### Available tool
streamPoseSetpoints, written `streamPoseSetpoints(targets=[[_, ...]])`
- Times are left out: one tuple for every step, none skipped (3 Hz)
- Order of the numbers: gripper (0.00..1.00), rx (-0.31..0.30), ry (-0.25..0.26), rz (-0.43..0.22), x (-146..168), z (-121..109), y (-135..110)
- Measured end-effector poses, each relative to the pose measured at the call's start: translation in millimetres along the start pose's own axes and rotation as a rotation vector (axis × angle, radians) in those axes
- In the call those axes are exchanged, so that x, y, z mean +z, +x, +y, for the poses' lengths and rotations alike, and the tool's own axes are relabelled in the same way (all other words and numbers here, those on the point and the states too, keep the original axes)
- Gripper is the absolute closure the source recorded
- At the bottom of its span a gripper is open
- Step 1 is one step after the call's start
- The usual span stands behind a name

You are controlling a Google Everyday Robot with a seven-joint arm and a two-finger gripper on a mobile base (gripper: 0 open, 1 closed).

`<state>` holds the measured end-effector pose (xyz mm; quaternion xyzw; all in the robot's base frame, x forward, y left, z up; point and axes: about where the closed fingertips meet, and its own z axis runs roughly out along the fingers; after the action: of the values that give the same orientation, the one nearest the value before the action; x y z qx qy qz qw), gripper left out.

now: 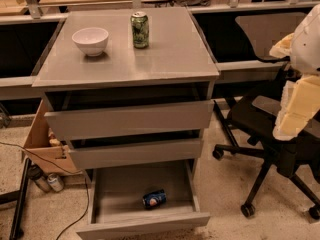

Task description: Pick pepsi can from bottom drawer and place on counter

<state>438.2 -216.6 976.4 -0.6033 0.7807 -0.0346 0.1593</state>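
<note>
The pepsi can (154, 198) is blue and lies on its side in the open bottom drawer (120, 191), near its front right. The two drawers above stand slightly pulled out. The grey counter (165, 54) tops the cabinet. My gripper (292, 91) shows as white and cream parts at the right edge of the view, level with the upper drawers. It is far above and to the right of the can and holds nothing that I can see.
A white bowl (90, 40) and a green can (140, 29) stand on the counter. A black office chair (270, 134) stands right of the cabinet, under my arm. A cardboard box (42, 144) and bottles (47, 180) lie on the floor at left.
</note>
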Motion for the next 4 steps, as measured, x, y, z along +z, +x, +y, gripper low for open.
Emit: streamPoseSetpoints(targets=[[0.0, 0.002, 0.002, -0.005, 0.0, -0.2, 0.3], [0.0, 0.01, 0.009, -0.023, -0.1, -0.6, 1.5], [0.0, -0.025, 0.016, -0.05, 18.4, 13.8, 0.6], [0.0, -0.075, -0.001, -0.1, 71.8, 38.6, -0.3]])
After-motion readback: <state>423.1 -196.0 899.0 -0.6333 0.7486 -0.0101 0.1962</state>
